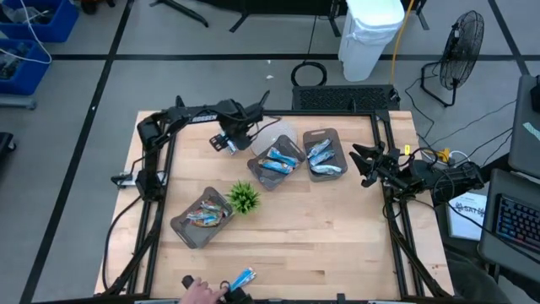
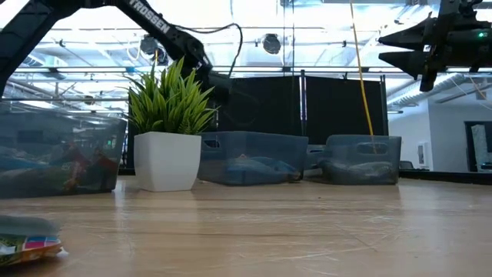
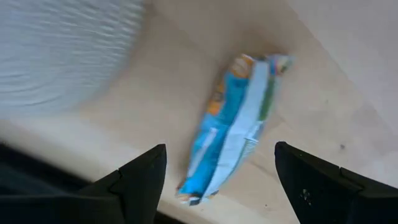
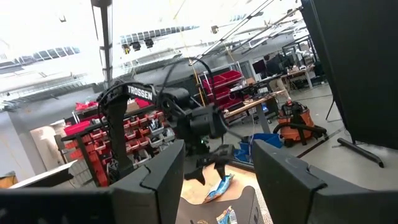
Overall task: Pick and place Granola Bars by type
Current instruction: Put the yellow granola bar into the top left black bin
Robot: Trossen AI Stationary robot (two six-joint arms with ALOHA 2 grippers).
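1. While both dark arms hang above the pale wooden table point(image 1: 337, 245), three grey rectangular trays point(image 1: 324, 154) on it hold blue and silver foil granola bars point(image 1: 277, 162).
2. The left gripper point(image 1: 226, 142) hovers with jaws wide open and empty over one blue foil bar point(image 3: 233, 124) lying on the wood beside a tray.
3. The right gripper point(image 1: 361, 162) waits at the table's right edge, jaws apart, holding nothing.
4. A person's hand point(image 1: 199, 291) rests at the near edge beside another blue bar point(image 1: 245, 277).
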